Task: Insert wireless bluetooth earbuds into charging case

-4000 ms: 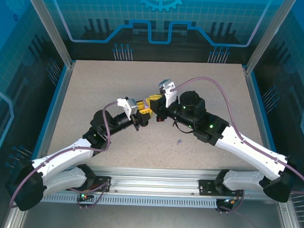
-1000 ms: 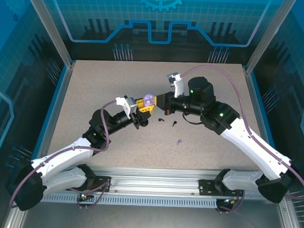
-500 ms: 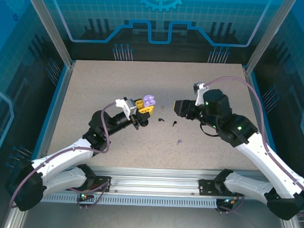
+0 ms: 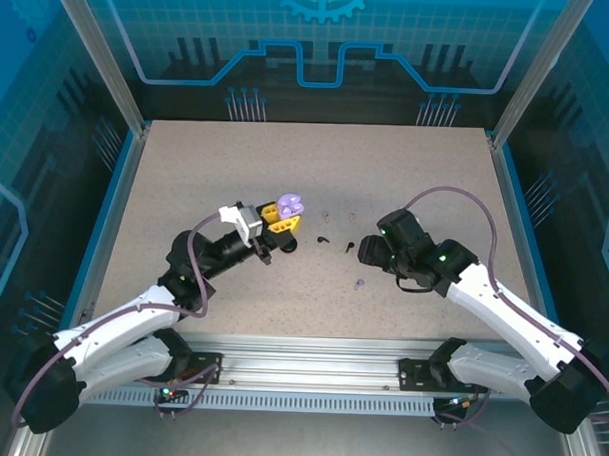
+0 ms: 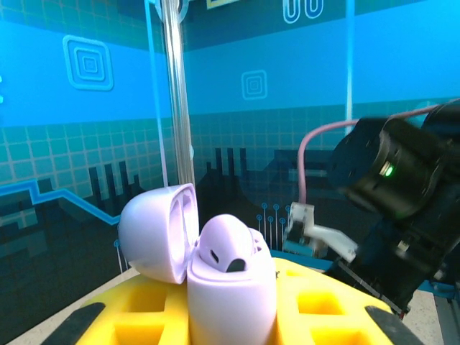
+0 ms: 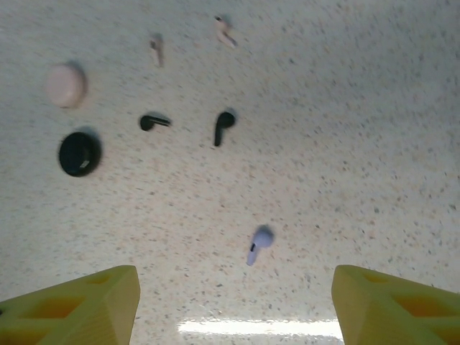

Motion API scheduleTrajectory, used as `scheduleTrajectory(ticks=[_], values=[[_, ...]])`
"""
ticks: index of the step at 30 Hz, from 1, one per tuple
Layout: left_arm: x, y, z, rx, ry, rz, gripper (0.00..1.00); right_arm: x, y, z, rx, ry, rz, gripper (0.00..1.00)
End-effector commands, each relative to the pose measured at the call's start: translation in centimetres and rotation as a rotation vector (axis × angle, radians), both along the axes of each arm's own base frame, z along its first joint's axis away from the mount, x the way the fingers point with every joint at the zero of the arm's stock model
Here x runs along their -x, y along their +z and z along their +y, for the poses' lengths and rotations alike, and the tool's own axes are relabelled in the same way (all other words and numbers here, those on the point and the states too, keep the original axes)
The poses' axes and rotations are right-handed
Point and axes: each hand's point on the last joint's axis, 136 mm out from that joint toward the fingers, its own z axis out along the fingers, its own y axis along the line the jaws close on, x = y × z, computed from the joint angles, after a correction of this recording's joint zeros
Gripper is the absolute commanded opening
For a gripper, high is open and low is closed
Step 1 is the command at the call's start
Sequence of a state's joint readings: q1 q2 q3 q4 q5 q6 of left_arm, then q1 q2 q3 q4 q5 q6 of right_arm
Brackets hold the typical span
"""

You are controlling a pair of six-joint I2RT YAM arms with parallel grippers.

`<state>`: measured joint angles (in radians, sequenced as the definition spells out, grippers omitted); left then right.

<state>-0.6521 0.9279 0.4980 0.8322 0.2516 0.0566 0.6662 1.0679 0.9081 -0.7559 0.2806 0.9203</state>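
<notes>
Left fingers [image 5: 323,305] pinch open lavender case [image 5: 230,295]; right fingers [image 6: 86,302] spread wide, nothing between.
One lavender earbud [image 5: 228,251] sits in the case, lid [image 5: 154,233] hinged back. On the surface [image 6: 359,144], apart: loose lavender earbud [image 6: 257,244], black earbuds [image 6: 223,127], pink earbuds [image 6: 225,31], black case [image 6: 79,153], pink case [image 6: 65,85].

The lavender charging case [image 5: 230,291] stands upright in the left gripper [image 4: 283,219], its lid [image 5: 154,233] swung open to one side and a seated lavender earbud [image 5: 226,248] showing its rounded head. On the table a loose lavender earbud [image 6: 259,243] lies alone. Farther off lie the black earbuds [image 6: 223,127], the pale pink earbuds [image 6: 224,32], a pink round case [image 6: 65,84] and a black round case [image 6: 79,153], none touching.
</notes>
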Motion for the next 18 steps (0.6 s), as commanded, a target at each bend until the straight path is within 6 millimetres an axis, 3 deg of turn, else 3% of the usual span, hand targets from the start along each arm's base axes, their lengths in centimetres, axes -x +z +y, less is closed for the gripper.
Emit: scheduleTrajectory(ticks=[1,5,18], values=[[2.0,2.8,0.2,0.064,-0.054,-0.091,0.00,0.1,-1.4,-0.6,-0.007,-0.072,0.046,0.72],[2.8,3.7,0.2,0.083,-0.093,-0.108,0.00,0.6,-3.3,-1.3,0.017,-0.098,0.096,0.72],[4.1,5.2,-0.1,0.110,-0.168,-0.141,0.00,-0.1,-5.2,-1.2,-0.003,-0.172,0.176,0.72]])
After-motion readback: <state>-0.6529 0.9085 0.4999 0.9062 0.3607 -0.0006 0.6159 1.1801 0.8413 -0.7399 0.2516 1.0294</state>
